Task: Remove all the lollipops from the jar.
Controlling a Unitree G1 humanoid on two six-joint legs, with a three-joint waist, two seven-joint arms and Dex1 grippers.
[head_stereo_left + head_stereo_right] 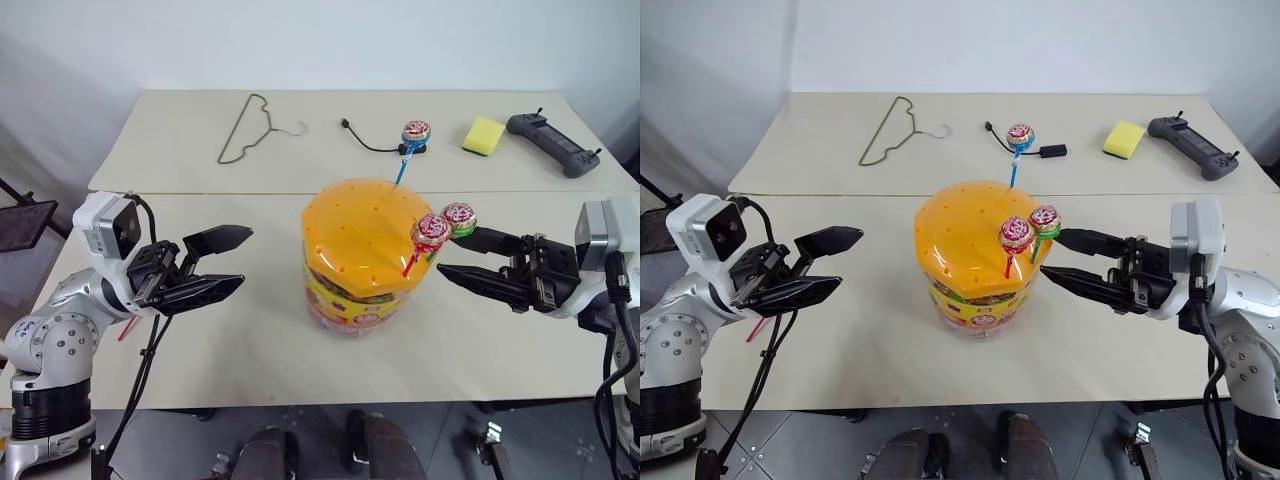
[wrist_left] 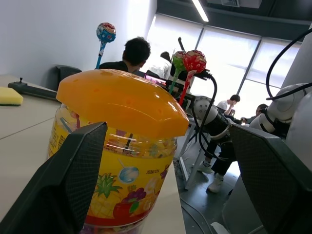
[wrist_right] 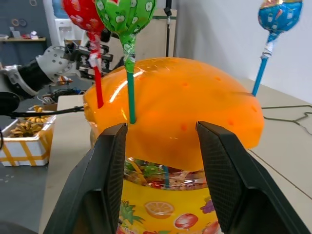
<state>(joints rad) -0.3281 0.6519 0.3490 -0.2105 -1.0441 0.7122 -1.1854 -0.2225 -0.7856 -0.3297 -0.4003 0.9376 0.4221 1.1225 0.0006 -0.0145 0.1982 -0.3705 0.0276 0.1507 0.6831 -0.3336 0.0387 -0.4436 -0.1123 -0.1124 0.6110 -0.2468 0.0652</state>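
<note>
At frame centre, the jar hides three lollipops' stick ends; the left gripper and right gripper flank it, both open, holding nothing.

I see the jar as clear glossy plastic w/ a shiny printed label; its domed lid is smooth orange plastic, semi-gloss, catching highlights. Lollipops wear crinkly, shiny foil-like wrappers on smooth plastic-looking sticks. My fingers are matt black w/ a fine-textured pad face. Surface is matt, pale beige, smooth. Hanger looks like thin bare wire. Sponge is yellow, soft, matt. Controller is dark matt plastic.
</note>
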